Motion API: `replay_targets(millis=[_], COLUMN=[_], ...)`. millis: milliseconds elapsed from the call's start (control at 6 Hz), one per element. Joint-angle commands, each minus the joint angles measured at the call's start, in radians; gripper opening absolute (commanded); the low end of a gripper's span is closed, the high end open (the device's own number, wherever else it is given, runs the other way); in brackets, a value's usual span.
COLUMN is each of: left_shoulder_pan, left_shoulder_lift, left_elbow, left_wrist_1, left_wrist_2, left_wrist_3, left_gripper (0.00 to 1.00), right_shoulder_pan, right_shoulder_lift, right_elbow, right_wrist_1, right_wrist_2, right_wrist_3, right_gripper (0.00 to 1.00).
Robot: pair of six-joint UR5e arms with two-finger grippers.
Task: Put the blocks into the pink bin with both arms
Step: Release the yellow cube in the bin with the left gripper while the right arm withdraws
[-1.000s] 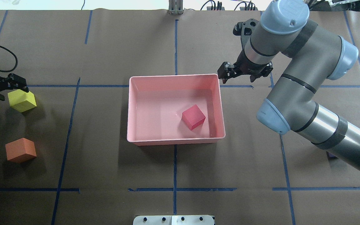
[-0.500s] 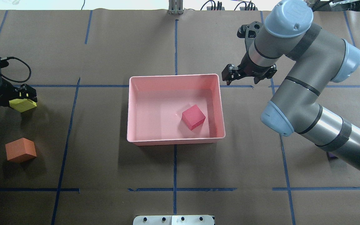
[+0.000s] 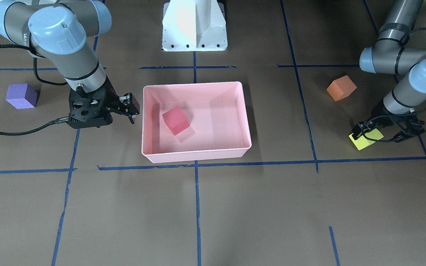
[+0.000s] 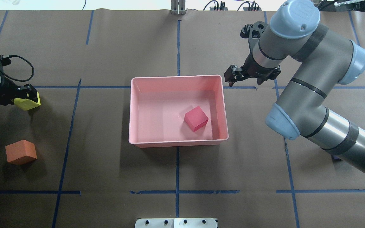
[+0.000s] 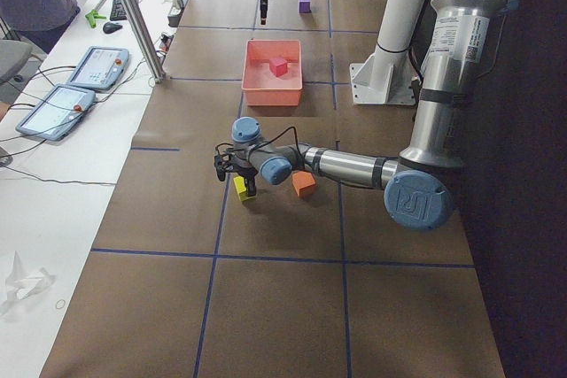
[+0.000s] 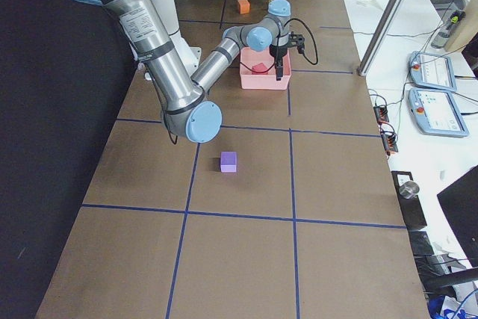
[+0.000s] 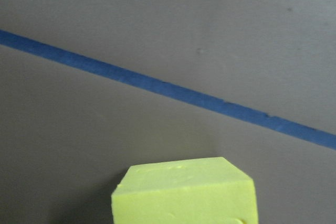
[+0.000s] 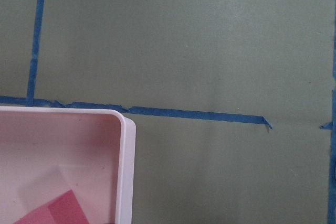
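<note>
The brown counter [image 4: 106,47] has blue tape lines [image 4: 178,44]. One pink bin [image 4: 177,143] in the middle holds the red block [image 4: 196,118]. The right tool [image 4: 247,80] hangs wide open by its corner. The left tool [image 3: 375,133] is closing on the yellow-green block [image 3: 362,142]. The orange block [image 4: 21,152] and purple block [image 3: 21,96] lie outside: four blocks in all.

Four foam cubes: one purple cube [image 3: 21,96], one red cube [image 3: 176,120], one orange cube [image 3: 341,88], one yellow-green cube [image 3: 365,141]. One pink bin [image 3: 194,157]. Two tools: left tool [image 3: 377,133], right tool [image 4: 252,76].
</note>
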Motion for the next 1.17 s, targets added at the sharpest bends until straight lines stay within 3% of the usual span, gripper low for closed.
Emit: replay_targets(millis=[0, 333, 667, 1000], left_shoulder_pan=[-0.008, 0.002, 0.104, 0.293], left_shoulder_lift=[-0.049, -0.194, -0.380, -0.543], left_elbow=[-0.103, -0.146, -0.213, -0.218], left_wrist_1=[0.005, 0.063, 0.339, 0.482], left_wrist_2=[0.003, 0.002, 0.018, 0.197], left_wrist_3=[-0.002, -0.003, -0.026, -0.147], left_gripper=[0.37, 0.37, 0.37, 0.37], right_shoulder_pan=[0.002, 0.022, 0.145, 0.248], right_shoulder_lift=[-0.022, -0.125, -0.258, -0.445], right_elbow=[0.025, 0.115, 0.163, 0.230], right_wrist_1=[0.000, 0.002, 0.003, 0.006], right_wrist_2=[0.007, 0.009, 0.111, 0.119], right_wrist_3=[0.000, -0.095, -0.313, -0.547], right_gripper=[1.00, 1.00, 1.00, 1.00])
